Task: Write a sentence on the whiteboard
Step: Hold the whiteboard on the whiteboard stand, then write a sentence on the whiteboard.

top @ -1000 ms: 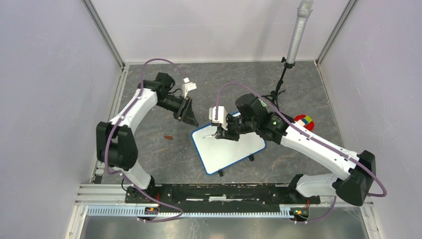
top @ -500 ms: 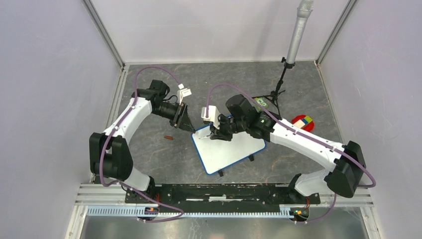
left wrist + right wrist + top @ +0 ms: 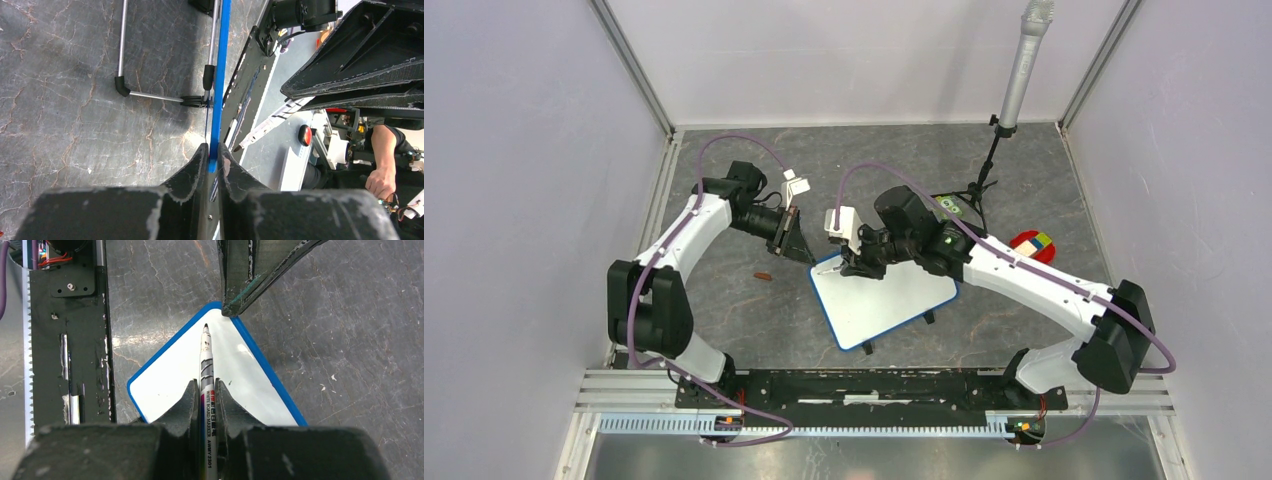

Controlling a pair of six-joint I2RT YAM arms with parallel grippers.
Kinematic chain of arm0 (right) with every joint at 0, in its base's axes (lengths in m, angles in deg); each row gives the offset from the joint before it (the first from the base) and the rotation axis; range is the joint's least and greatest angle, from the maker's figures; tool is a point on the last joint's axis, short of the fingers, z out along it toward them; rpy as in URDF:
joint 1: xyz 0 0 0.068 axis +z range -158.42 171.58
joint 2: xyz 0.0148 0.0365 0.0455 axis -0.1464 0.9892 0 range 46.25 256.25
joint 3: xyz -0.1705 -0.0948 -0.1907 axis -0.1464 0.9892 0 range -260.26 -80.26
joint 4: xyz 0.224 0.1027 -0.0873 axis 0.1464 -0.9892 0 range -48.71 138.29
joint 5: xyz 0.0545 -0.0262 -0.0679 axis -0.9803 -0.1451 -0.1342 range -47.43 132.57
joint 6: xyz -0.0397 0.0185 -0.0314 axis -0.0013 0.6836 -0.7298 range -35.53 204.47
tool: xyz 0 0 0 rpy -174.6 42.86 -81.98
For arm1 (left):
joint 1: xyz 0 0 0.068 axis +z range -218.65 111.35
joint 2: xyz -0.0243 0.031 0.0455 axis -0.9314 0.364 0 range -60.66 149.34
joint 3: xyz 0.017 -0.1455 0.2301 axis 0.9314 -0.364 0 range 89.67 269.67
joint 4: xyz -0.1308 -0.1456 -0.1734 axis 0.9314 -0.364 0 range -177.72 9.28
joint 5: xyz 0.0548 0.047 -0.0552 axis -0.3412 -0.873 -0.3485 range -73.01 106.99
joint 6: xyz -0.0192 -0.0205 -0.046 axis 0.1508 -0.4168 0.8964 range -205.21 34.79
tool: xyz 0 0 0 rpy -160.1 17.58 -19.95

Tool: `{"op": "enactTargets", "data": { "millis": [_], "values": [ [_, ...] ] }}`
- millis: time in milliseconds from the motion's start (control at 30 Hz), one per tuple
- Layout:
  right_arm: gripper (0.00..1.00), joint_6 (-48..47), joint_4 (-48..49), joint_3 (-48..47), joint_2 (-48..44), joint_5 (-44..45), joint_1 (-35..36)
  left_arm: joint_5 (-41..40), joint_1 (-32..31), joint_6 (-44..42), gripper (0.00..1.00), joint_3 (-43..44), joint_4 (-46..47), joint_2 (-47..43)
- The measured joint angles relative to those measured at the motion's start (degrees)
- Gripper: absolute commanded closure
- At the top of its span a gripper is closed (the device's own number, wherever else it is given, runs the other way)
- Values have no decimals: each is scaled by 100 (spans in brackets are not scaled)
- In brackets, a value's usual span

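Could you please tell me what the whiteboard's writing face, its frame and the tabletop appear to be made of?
Whiteboard face: glossy white coated sheet, perhaps melamine or painted steel; it mirrors light patches.
Frame: smooth blue, likely plastic, judging by its rounded corners.
Tabletop: grey stone-look surface with pale veins; real or printed, cannot tell.

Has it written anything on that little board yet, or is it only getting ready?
Done: the right end effector grips the marker, its tip bare, and the left end effector pinches the whiteboard by its blue frame at the far corner. In hand: the marker tip points at that corner; whether it touches, I cannot tell. Left: the whole sentence; the board shows no letters.
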Motion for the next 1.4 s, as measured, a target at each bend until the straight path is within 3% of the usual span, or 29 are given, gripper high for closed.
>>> {"op": "enactTargets", "data": {
  "millis": [200,367,567,700,1000,1400],
  "values": [
    [100,9,0,0,52,20,4,24,0,-2,91,0,11,28],
    [100,24,-2,-2,83,17,11,20,0,0,70,0,17,33],
    [100,26,-7,-11,83,-7,11,17,-4,7,68,0,22,37],
    [100,26,-20,-11,83,-7,11,0,-98,7,73,0,31,39],
    [100,31,-22,-63,83,-9,11,-79,-291,2,92,2,79,101],
    [100,28,-24,-63,105,-7,11,-98,-302,2,98,2,94,105]
  ]
}}
